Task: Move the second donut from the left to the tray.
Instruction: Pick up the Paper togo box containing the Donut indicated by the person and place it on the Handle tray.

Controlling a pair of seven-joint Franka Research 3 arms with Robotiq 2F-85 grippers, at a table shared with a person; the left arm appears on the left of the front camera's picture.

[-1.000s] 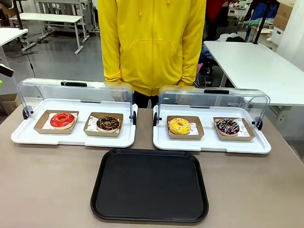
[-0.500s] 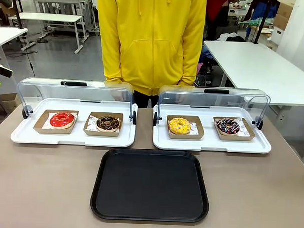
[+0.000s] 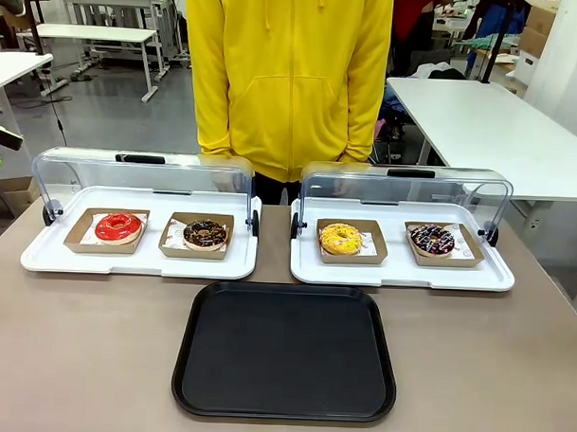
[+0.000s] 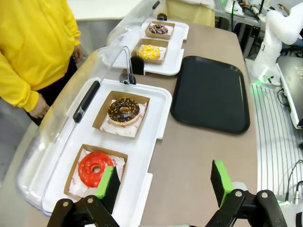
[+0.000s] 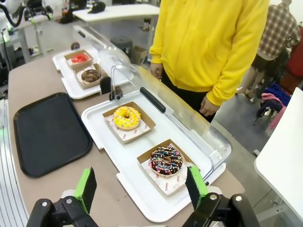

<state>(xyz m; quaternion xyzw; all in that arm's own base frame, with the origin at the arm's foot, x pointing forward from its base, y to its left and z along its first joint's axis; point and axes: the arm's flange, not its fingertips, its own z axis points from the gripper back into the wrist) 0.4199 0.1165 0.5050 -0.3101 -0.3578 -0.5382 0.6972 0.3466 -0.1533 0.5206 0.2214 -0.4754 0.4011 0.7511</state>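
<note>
Left gripper (image 4: 163, 179): spread wide, gripping nothing.
Right gripper (image 5: 141, 185): spread wide, gripping nothing.
Black tray (image 3: 283, 358): front view's 6 o'clock, on table (image 3: 76, 341).
Chocolate sprinkled donut (image 3: 205, 234): in cardboard box (image 3: 197, 254), 11 o'clock from tray, 3 o'clock of red-glazed donut (image 3: 118, 227).

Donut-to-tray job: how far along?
Done: only that the lid over the chocolate donut stands open. In hand: nothing; the left gripper and right gripper are both open, holding nothing. Left: everything; the donut sits on the white display tray, not on the black tray.
</note>
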